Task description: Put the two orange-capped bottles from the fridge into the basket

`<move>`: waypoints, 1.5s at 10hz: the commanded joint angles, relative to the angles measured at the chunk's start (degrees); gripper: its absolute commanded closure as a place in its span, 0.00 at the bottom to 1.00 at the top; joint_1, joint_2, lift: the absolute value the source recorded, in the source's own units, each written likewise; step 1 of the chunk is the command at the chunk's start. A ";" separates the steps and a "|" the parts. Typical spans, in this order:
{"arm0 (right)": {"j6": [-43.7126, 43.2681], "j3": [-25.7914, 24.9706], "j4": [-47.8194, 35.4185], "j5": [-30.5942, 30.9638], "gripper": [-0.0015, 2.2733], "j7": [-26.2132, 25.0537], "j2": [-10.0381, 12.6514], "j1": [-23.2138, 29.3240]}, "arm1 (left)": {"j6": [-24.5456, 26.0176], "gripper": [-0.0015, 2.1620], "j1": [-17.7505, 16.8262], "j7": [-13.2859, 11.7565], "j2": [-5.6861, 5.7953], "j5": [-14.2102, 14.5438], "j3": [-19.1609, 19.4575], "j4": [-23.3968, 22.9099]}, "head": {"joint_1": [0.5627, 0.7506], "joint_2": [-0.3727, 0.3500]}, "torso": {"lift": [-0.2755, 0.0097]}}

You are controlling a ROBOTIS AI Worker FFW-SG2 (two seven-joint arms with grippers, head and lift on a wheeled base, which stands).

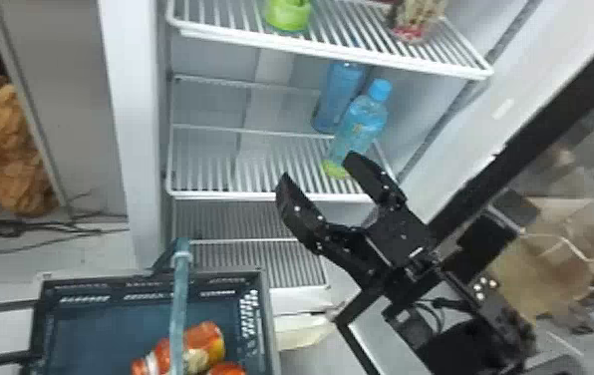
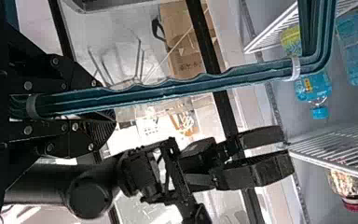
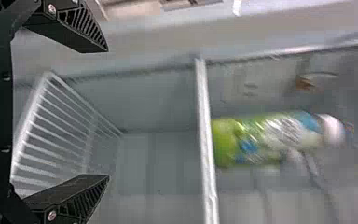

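Presumably complete save for withdrawal, with two orange-labelled bottles (image 1: pixel 211 339) in the basket (image 1: pixel 270 329), left fingers (image 2: pixel 81 135) closed on its handle (image 1: pixel 180 294), right fingers (image 1: pixel 298 214) open and empty.

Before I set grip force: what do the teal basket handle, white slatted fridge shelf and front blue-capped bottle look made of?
Teal basket handle: likely moulded plastic, semi-gloss; ribbed, wavy edge.
White slatted fridge shelf: probably coated wire, smooth; thin, evenly spaced bars.
Front blue-capped bottle: apparently plastic, glossy; see-through blue body, glass not ruled out.
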 commanded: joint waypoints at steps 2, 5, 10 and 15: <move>-15.21 0.11 7.33 -0.67 0.05 -3.12 0.64 1.57 | 0.00 0.56 -0.28 0.00 0.00 -0.15 -0.24 0.00 | 0.70 0.03 | 0.14; -18.02 1.25 7.19 -2.27 0.04 -12.61 1.17 5.37 | 0.00 0.56 -0.14 0.00 -0.09 -0.27 -0.13 0.00 | 0.70 0.03 | 0.14; -15.77 1.59 6.63 -4.21 0.04 -14.28 1.08 6.21 | -0.14 0.56 -0.14 0.00 -0.09 -0.27 -0.13 0.00 | 0.70 0.03 | 0.14; -15.91 1.59 5.93 -3.76 0.04 -14.28 1.17 6.63 | -0.28 0.56 0.28 0.00 -0.09 -0.27 -0.01 0.00 | 0.70 0.03 | 0.14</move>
